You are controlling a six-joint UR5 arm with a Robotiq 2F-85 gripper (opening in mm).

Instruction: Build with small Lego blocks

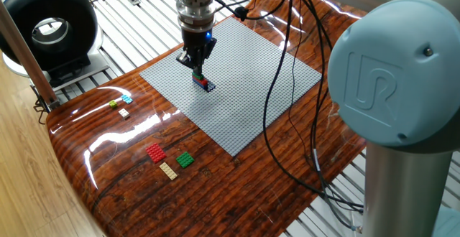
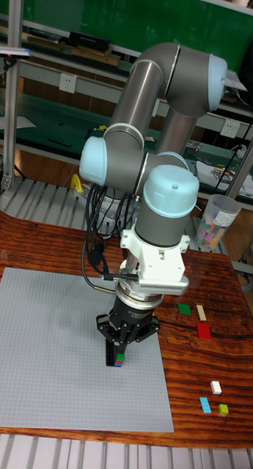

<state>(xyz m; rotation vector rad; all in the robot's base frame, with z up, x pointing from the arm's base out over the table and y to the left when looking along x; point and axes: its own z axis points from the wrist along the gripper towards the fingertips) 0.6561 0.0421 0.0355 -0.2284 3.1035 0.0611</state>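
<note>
A short stack of small Lego blocks (image 1: 203, 82), green on red on dark blue, stands on the grey baseplate (image 1: 244, 100). My gripper (image 1: 195, 64) rests on top of the stack, fingertips drawn together in a narrow V with nothing between them. In the tall fixed view the gripper (image 2: 119, 343) sits right over the same stack (image 2: 118, 359). Loose blocks lie on the wooden table: red (image 1: 155, 152), green (image 1: 185, 159), tan (image 1: 168, 170), light blue (image 1: 127, 98), yellow-green (image 1: 113, 104) and white (image 1: 123, 112).
Black cables (image 1: 287, 122) hang from the arm across the baseplate's right half. A black round device (image 1: 49, 29) stands at the far left. A clear cup (image 2: 215, 220) of bricks sits behind the table. The arm's large joint (image 1: 392, 72) fills the right foreground.
</note>
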